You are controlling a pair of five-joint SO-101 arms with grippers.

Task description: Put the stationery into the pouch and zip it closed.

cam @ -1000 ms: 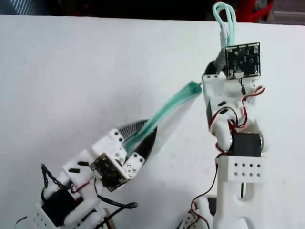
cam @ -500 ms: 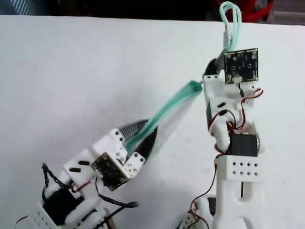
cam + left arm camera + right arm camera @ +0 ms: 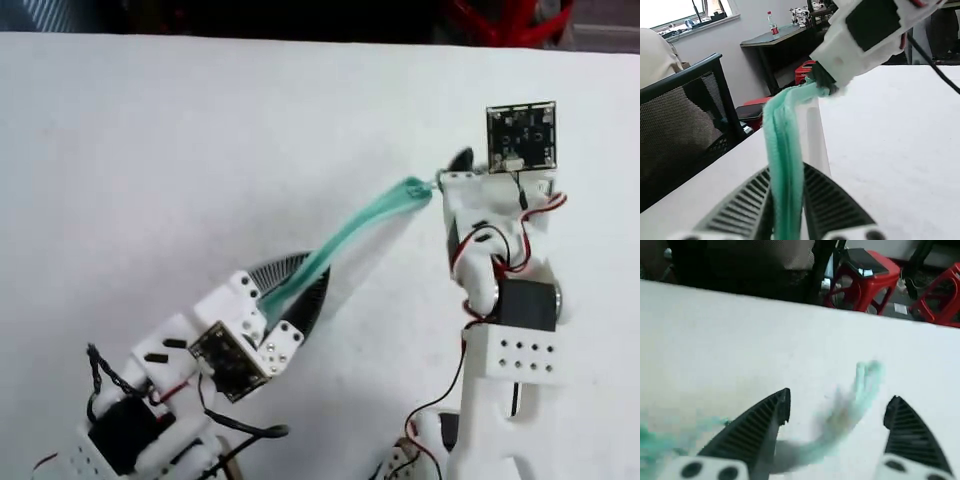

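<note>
Mostly cannot see into the pouch (image 3: 345, 240): translucent, turned on edge, so no telling what, if anything, lies inside. Cannot tell either how far the teal zipper edge (image 3: 782, 130) is drawn shut. Smears to a pale teal streak in the right wrist view, with what looks like a loop (image 3: 867, 375) at the far end; no finer detail to be had there. Loses both arms' lower parts at the bottom edge of the high view.

Runs as a slanted teal band over the white table (image 3: 150, 150), from the left gripper (image 3: 290, 295) up toward the right gripper (image 3: 452, 172). Stands on edge between the ribbed fingers (image 3: 735, 215) in the left wrist view, rising away from them. Ends right at the right gripper's tip, touching or just beside it; cannot say which.

Clamps the pouch by the zipper edge at the near end, left side, jaws pressed against the teal band on both faces. Gapes wide on the right side and grips nothing, the blurred streak lying between the two dark fingers (image 3: 760, 425), nearer neither that can be made out.
</note>
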